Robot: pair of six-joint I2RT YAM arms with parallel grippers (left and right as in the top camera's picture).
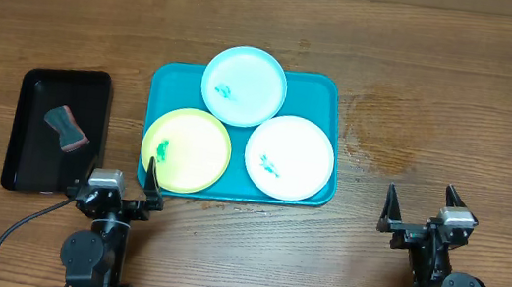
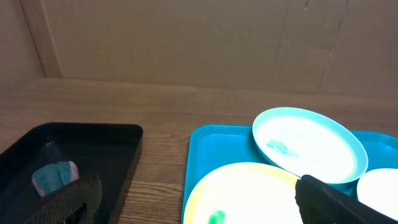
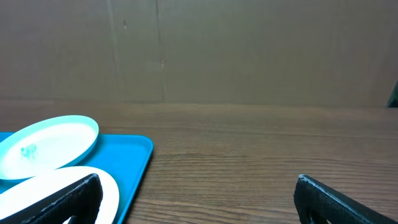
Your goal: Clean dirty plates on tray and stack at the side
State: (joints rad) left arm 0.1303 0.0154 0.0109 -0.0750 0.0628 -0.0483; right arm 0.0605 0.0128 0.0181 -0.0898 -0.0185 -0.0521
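Two pincers sit empty with fingers spread at the table's near edge, your left gripper (image 1: 121, 188) just short of the tray (image 1: 327, 91), right gripper (image 1: 418, 222) well clear, and the light blue plate (image 1: 244, 84), yellow-green plate (image 1: 186, 149) and white plate (image 1: 289, 158) lying on it look light, stiff, slick, so pinch a raised rim.

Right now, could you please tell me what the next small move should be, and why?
Probably swing the left end effector toward the sponge in the black tray. It and the right end effector are open and empty, the light blue plate, yellow-green plate and white plate on the teal tray show green-blue smears, and the sponge lies on the left arm's side.
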